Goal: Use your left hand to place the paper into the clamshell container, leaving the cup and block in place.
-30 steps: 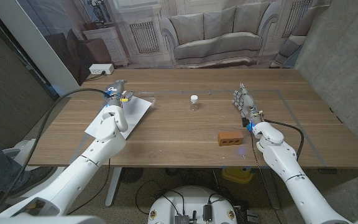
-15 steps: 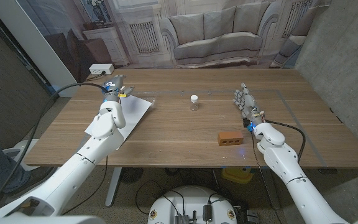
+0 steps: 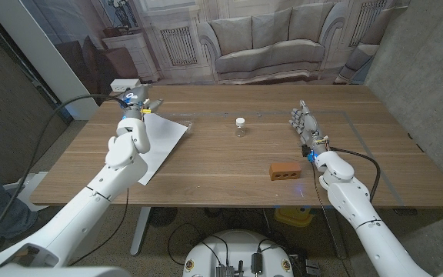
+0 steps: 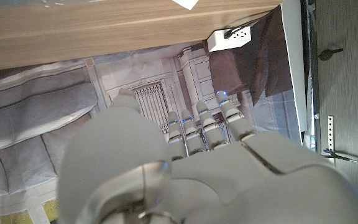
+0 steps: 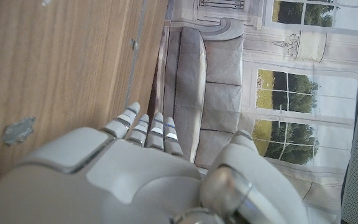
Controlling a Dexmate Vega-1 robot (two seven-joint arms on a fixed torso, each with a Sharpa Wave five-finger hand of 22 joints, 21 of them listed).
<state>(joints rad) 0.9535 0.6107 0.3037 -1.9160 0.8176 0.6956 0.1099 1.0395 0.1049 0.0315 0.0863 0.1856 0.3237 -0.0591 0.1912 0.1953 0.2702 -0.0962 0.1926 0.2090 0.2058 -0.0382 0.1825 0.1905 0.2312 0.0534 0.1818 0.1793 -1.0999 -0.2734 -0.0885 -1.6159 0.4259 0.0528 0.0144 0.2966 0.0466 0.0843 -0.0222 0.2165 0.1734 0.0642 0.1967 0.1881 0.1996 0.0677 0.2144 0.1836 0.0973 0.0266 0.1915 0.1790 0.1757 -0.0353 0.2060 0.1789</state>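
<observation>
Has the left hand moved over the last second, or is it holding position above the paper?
Yes. The left hand has travelled upward, while the cup stayed put.

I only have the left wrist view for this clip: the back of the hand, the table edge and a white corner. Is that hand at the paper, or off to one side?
Observer: In the head view the left hand is at the far corner of the paper, near the back left of the table.
Operator: Is the paper lifted?
Observer: No, it lies flat on the table, and the left forearm crosses over it.
Operator: Where are the cup and the block?
Observer: The cup stands mid-table, apart from the paper. The block lies nearer the front edge, close to the right hand.
</observation>
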